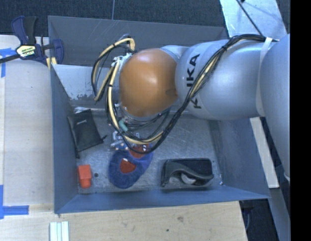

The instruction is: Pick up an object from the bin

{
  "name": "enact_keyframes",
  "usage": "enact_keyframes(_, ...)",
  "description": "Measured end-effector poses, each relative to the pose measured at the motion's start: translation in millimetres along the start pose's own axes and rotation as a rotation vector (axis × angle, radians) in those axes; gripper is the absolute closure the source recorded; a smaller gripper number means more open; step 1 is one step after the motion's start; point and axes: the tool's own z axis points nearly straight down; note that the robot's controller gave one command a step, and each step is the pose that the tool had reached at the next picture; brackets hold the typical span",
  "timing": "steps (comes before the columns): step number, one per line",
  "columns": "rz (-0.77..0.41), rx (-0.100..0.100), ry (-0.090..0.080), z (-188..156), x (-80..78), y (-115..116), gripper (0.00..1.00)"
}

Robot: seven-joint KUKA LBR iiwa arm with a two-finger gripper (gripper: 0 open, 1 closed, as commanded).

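Note:
My gripper (121,140) hangs low in the middle of the bin, mostly hidden under the arm's orange cover and cables. Directly below it, near the front wall, lies a blue rounded soft thing (126,172) with a red-orange patch on top; the gripper's lower end sits right at its upper edge. Whether they touch cannot be told. A black flat rectangular thing (85,129) lies to the gripper's left, tilted against the left wall.
A small orange block (84,176) rests in the front left corner. A black, curved tool-like thing (188,172) lies along the front wall on the right. The arm covers the back and right of the bin.

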Motion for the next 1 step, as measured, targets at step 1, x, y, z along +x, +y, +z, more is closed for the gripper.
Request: enact_keyframes(1,0.004,-0.001,0.000,-32.7,-0.7,-1.4,1.00)
